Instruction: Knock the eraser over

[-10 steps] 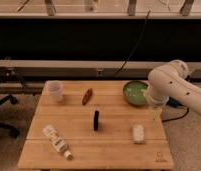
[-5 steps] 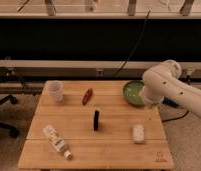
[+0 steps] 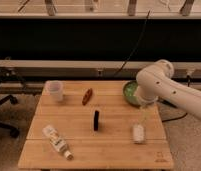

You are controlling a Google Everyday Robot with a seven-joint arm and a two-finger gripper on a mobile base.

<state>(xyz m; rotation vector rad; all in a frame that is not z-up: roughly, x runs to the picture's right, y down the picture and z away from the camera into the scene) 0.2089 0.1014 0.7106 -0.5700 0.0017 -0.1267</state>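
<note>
The eraser (image 3: pixel 96 120) stands upright on its narrow edge near the middle of the counter (image 3: pixel 114 155), slightly closer to the front edge than to the rear edge. It touches nothing.

The arm (image 3: pixel 161 90) enters from the right and bends over the right rear corner. The gripper (image 3: pixel 142 110) hangs at its lower end, above the right part of the counter, between the bowl (image 3: pixel 129 91) and the cylinder (image 3: pixel 138 133). It is well apart from the eraser, to the eraser's right. Whether the gripper is apart or together cannot be told.

Surrounding items:
- Bowl: green, at the right rear corner, partly covered by the arm.
- Cylinder: small, white, near the right front corner, just below the gripper in the view.
- Brown oblong (image 3: pixel 87 96): lies behind the eraser, toward the rear edge.
- Cup (image 3: pixel 55 90): pale, upright, at the left rear corner.
- Tube (image 3: pixel 57 141): white, lies on its side near the left front corner.

No item lies on the bare wood between the gripper and the eraser; the cylinder sits nearest to that line, on its front side. A chair (image 3: pixel 1 107) stands off the left edge.
</note>
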